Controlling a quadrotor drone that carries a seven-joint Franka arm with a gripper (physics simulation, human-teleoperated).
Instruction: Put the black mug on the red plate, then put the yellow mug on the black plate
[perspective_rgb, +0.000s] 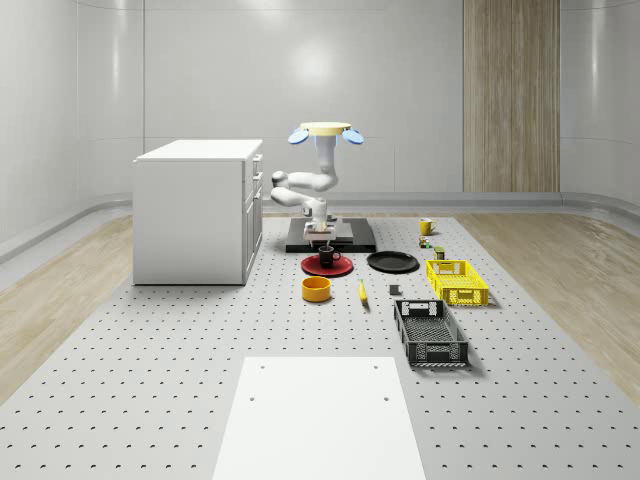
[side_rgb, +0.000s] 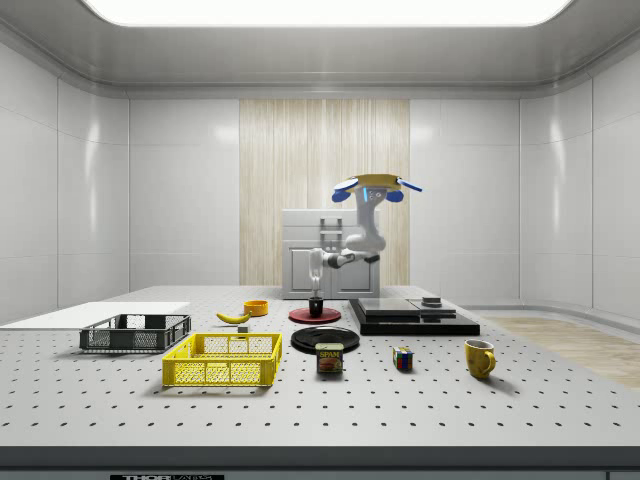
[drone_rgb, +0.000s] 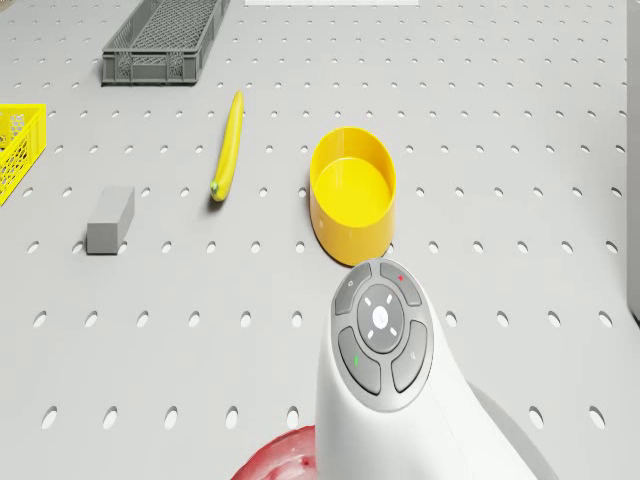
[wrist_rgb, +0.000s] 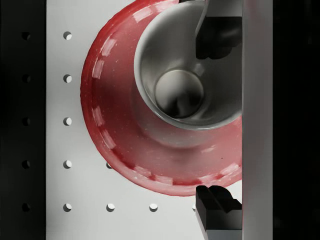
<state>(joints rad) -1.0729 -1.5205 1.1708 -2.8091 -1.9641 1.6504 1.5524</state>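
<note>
Black mug (perspective_rgb: 327, 255) sits upright on the red plate (perspective_rgb: 327, 266), right under the claw (perspective_rgb: 321, 235). In the wrist view only one side of the mug's wall is between the fingers (wrist_rgb: 217, 207); claw open wide, holding nothing, not touching the mug as far as I can tell. Drone (perspective_rgb: 327, 132) hovers above the plate area, arm bent down. Yellow mug (side_rgb: 480, 357) well apart on the table (perspective_rgb: 200, 350). Black plate (perspective_rgb: 392, 262) just beside the red plate. Yellow bowl (drone_rgb: 352, 192), banana (drone_rgb: 229, 146) near the claw.

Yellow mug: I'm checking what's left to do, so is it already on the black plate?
No, in the side view the yellow mug stands on the table, apart from the black plate.
</note>
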